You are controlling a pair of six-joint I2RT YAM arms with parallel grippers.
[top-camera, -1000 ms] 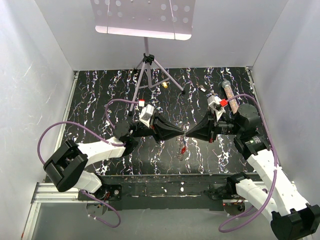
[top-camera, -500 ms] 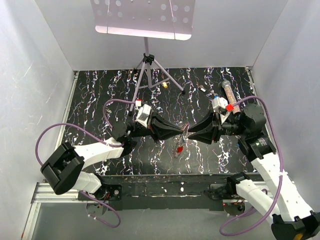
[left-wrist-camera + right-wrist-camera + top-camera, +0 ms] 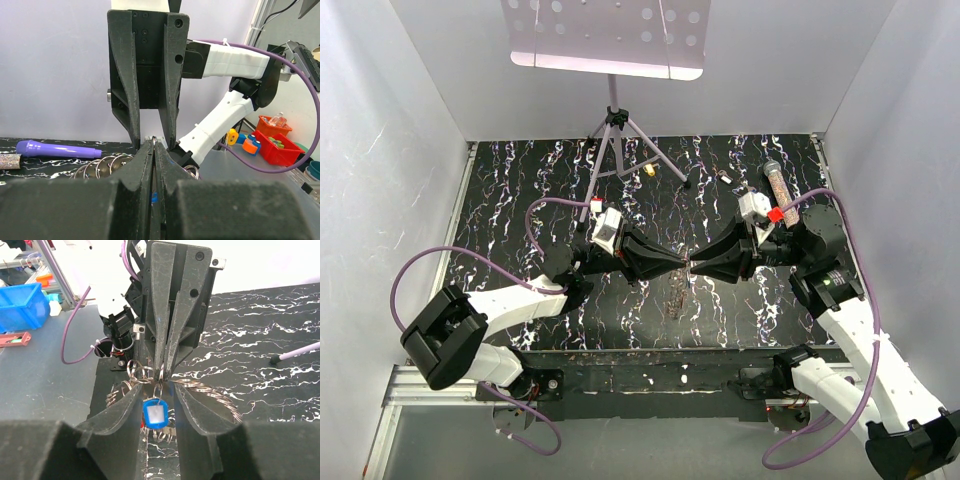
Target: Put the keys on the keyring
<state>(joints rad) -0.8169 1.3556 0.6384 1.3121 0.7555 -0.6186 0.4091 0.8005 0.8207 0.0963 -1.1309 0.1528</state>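
Observation:
My left gripper (image 3: pixel 685 262) is shut, its fingertips (image 3: pixel 163 357) pinching a small ring of the keyring (image 3: pixel 212 390), a chain-like loop of grey wire rings. It hangs from the tips above the table. A blue-headed key (image 3: pixel 156 414) dangles from that ring, between the fingers of my right gripper (image 3: pixel 160 392), which is open and touches nothing. In the top view both grippers meet tip to tip, the right (image 3: pixel 698 266) facing the left. In the left wrist view the shut tips (image 3: pixel 153 142) hide the pinched ring; loops (image 3: pixel 105 165) show either side.
A music stand's tripod (image 3: pixel 613 130) stands at the back centre. A glittery tube (image 3: pixel 774 180) lies at the back right, a yellow-headed key (image 3: pixel 649 171) and another small item (image 3: pixel 724 177) near the back. A purple flashlight (image 3: pixel 57 149) lies by the wall.
My right gripper drew back to the right, then came in again to the left gripper's tip. The dangling rings and keys swung below the tips. The left gripper stayed shut.

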